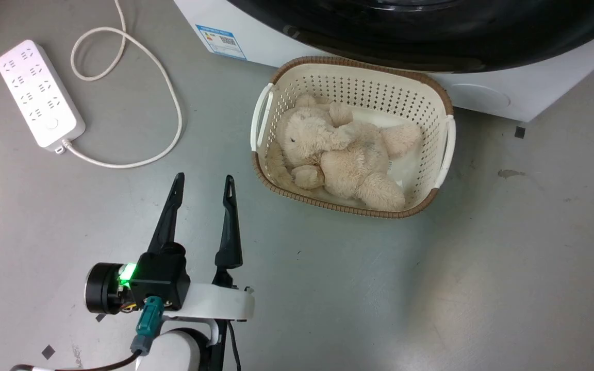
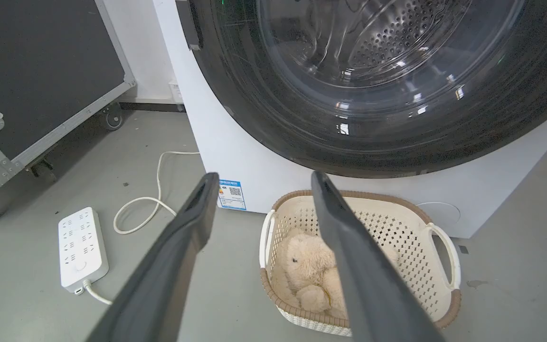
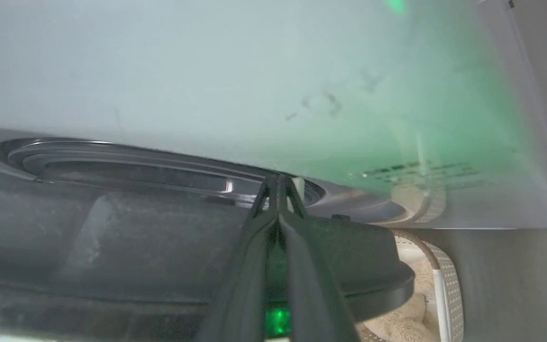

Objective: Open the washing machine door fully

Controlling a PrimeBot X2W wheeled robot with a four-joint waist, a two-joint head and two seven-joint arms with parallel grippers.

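In the head view, the left gripper (image 1: 204,178) is pointing toward 12 o'clock above the floor, its jaws standing wide and holding nothing. The washing machine door (image 1: 431,41) is lying at 1 o'clock.

In the left wrist view, the door is filling 12 o'clock and the basket (image 2: 411,266) is sitting at 5 o'clock.

In the right wrist view, the right gripper (image 3: 278,179) is keeping its jaws together on nothing, with the tips at the door's black rim.

The head view's top edge cuts off most of the washing machine door (image 1: 431,41). One finger (image 2: 349,256) of the left tool (image 2: 264,176) hides part of the soft toy (image 2: 302,261). Around the right tool (image 3: 279,180) the door looks blurry. The sticker (image 1: 220,41) has words too small to read.
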